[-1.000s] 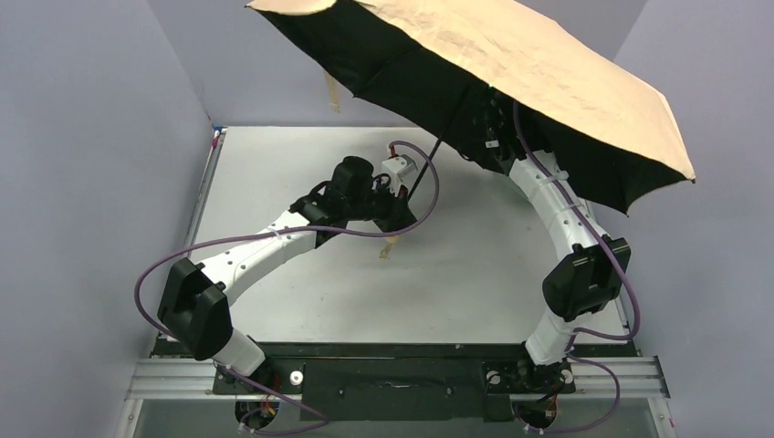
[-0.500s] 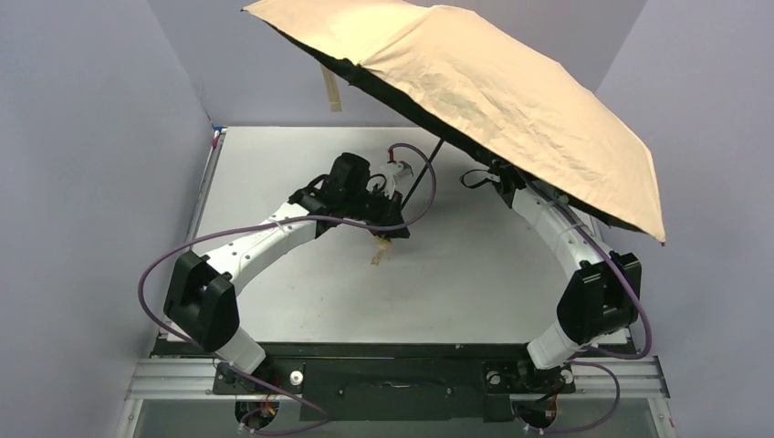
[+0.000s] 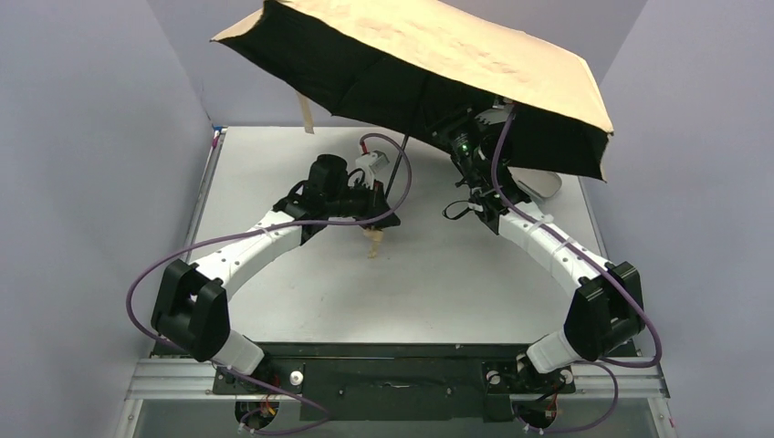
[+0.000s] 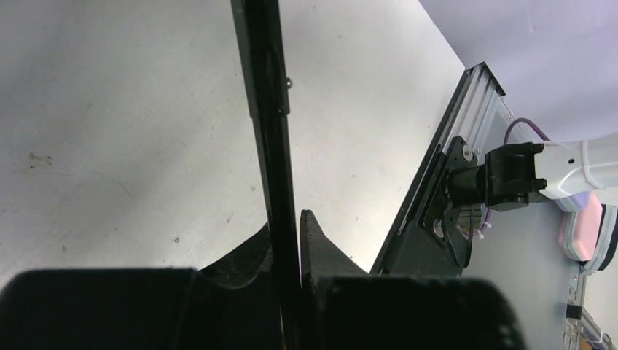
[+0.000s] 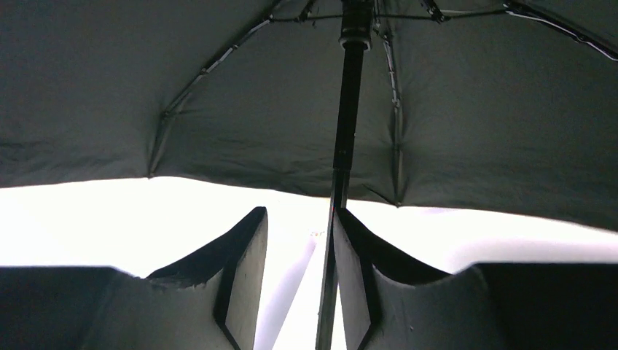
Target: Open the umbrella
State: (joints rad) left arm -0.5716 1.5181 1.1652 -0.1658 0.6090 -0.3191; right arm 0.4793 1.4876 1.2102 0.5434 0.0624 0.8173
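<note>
Two arms on one umbrella (image 3: 429, 46). Its peach canopy is spread wide and tilted, up in the air over the far half of the table (image 3: 456, 283), black lining facing the camera. The left gripper (image 3: 381, 199) is clenched on the thin black shaft (image 4: 270, 146) low down, just above the small tan handle (image 3: 374, 242), which points down at the table; whether it touches is unclear. The right gripper (image 5: 299, 248) sits up under the canopy with its jaws apart. The shaft lies against one finger with a clear gap to the other, so it is not grasping anything. Ribs (image 5: 211, 69) look fully fanned out from the hub near the top of the shaft.

Step in hand, as I read it: the right arm is still working at the shaft under the canopy. Can't tell if the runner has latched. Next move likely calls for closing the right gripper on the shaft under the canopy without catching a rib, while the left holds the shaft firm so the tilted canopy doesn't swing or tip.
</note>
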